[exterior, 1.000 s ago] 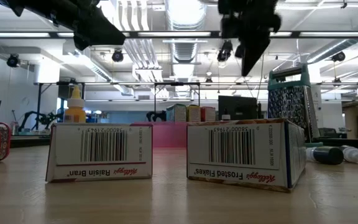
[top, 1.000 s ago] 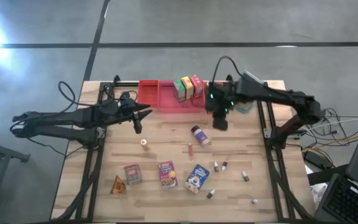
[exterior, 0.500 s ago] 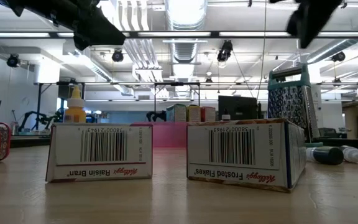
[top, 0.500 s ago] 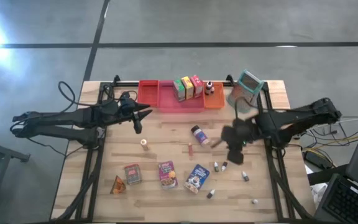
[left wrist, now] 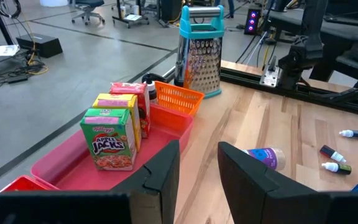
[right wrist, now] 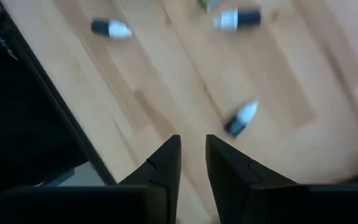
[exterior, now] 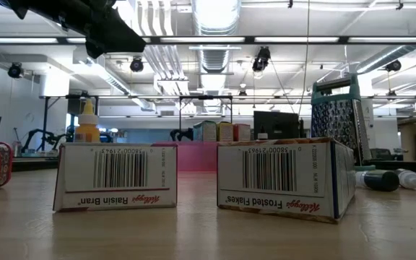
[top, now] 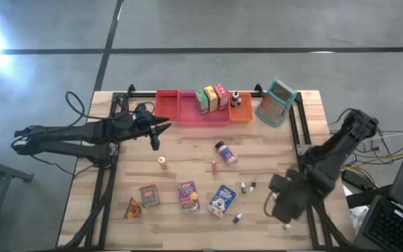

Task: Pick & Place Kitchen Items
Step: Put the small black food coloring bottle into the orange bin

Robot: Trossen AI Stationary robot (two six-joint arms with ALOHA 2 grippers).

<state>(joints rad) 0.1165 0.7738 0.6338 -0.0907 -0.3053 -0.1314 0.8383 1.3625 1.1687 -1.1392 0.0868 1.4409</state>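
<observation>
The high view shows the right gripper [top: 285, 199] well above the near right part of the table [top: 187, 150], over the tiny bottles. Its fingers stand a little apart with nothing between them. One tiny bottle [right wrist: 240, 118] lies on the wood below its fingertips, and two more lie farther off.

The step in hand looks like reaching for a small bottle. Next the right gripper would need to come down over that bottle, line its fingers up on both sides, and squeeze. The bottle is round and may roll away.

The left gripper [top: 156, 133] waits by the red tray [top: 168, 105], fingers a little apart and empty.

The left wrist view shows the green box [left wrist: 109, 138] standing in the pink tray [left wrist: 73, 165], with the grater [left wrist: 201, 53] behind. The low view shows none of the right gripper, but does show two cereal boxes, the Raisin Bran box [exterior: 115, 175] being one. The right arm is blurred from above, so its exact height is hard to tell.
</observation>
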